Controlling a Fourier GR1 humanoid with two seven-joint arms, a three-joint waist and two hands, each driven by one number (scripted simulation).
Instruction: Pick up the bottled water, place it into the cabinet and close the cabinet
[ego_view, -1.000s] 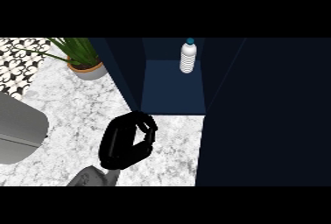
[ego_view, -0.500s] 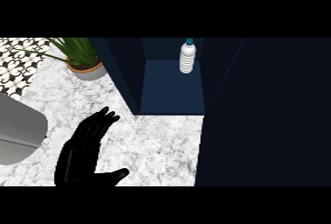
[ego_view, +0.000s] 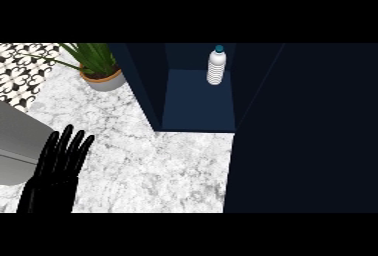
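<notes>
Inside the cabinet (ego_view: 198, 102), at the rear: bottled water (ego_view: 216, 66) upright on the blue shelf, touched by no hand | cabinet front: open | marble table (ego_view: 162, 165): left hand (ego_view: 55, 172) at lower left, fingers (ego_view: 66, 142) straight, extended, holding nothing | potted plant (ego_view: 100, 70): left of cabinet | right hand: out of view
</notes>
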